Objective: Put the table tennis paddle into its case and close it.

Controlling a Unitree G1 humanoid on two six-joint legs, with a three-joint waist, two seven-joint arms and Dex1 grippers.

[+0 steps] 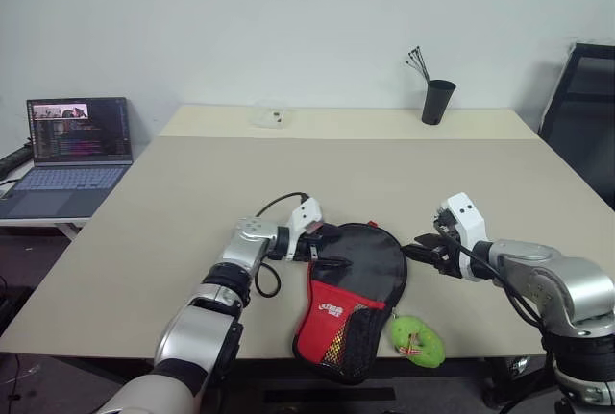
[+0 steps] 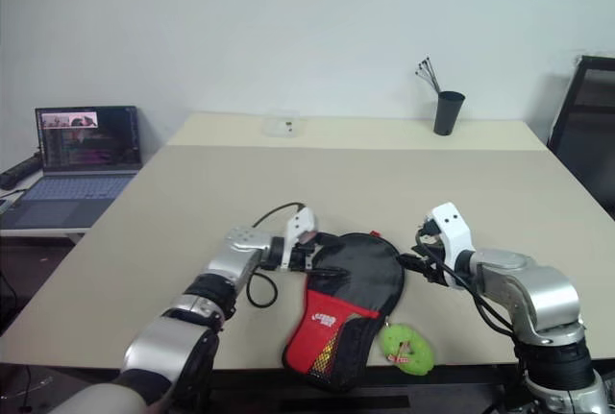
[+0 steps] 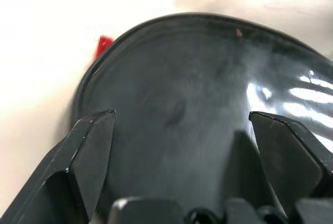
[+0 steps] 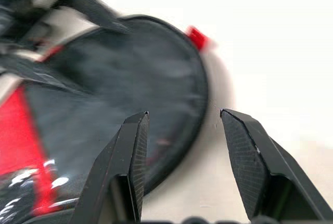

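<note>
- Beige table point(image 1: 192, 203), white wall behind; laptop point(image 1: 72, 150) far left, black cup point(image 1: 437, 102) at far edge.
- Case point(image 1: 356, 289) at near edge, between grippers; white logo unreadable; green tag point(image 1: 416, 341) just right.
- Left gripper point(image 1: 322, 246) spread wide, empty, at case's left rim.
- Right gripper point(image 1: 418, 249) parted, empty.

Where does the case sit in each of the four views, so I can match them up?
Left eye view: the case lies at the table's near edge, between both grippers.
Right eye view: same spot, lower centre.
Left wrist view: its black round end spreads behind the fingers.
Right wrist view: black-and-red, beyond the fingers.
Shared landmark: the small red tab.
</note>
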